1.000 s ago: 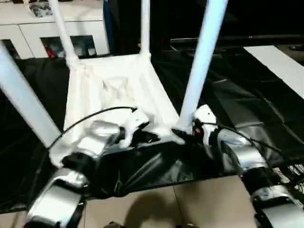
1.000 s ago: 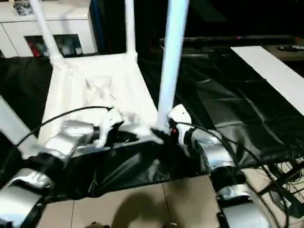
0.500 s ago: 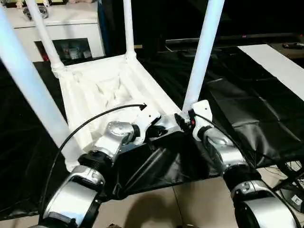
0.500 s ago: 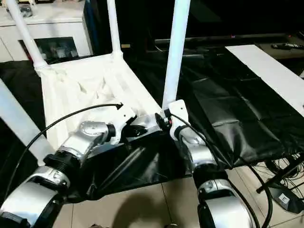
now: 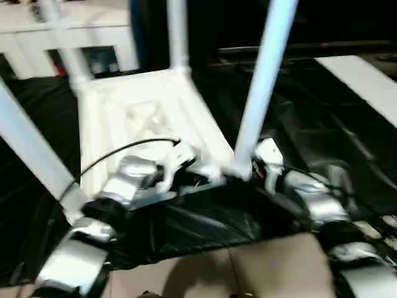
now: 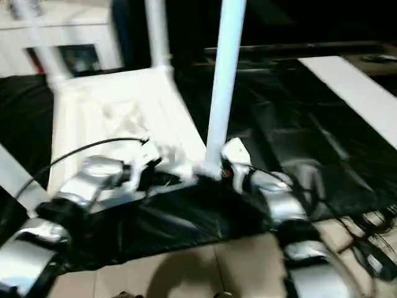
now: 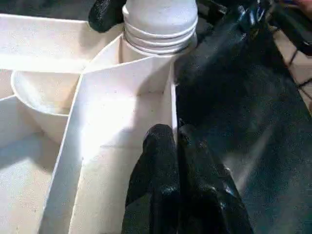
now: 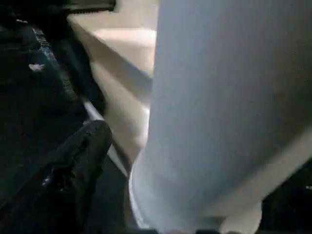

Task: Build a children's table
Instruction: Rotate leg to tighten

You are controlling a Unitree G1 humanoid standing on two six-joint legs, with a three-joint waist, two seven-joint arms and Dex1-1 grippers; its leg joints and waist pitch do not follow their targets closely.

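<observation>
On the black sheet [image 5: 205, 223] spread over the work table, the children's table [image 5: 149, 124] lies upside down with its ribbed underside facing up and all four legs standing in the corner sockets. At the near right corner, the right gripper [image 5: 245, 169] has been letting go of the leg [image 5: 263, 87] over the last second; one black finger [image 8: 78, 161] now sits apart from the tube's base, though whether the hold is fully released I cannot tell. The left gripper [image 7: 178, 141] is clenched on the table's thin outer wall just beside that same socket. Between half a second ago and now the table itself has shifted and turned a little, while the scene around it stays nearly in place. My reading is that this last leg is seated and the assembly is close to done, with only turning the table upright left. Counted: one table top, four legs (two near, two far), two grippers, one white cabinet [image 5: 74, 31] behind.
</observation>
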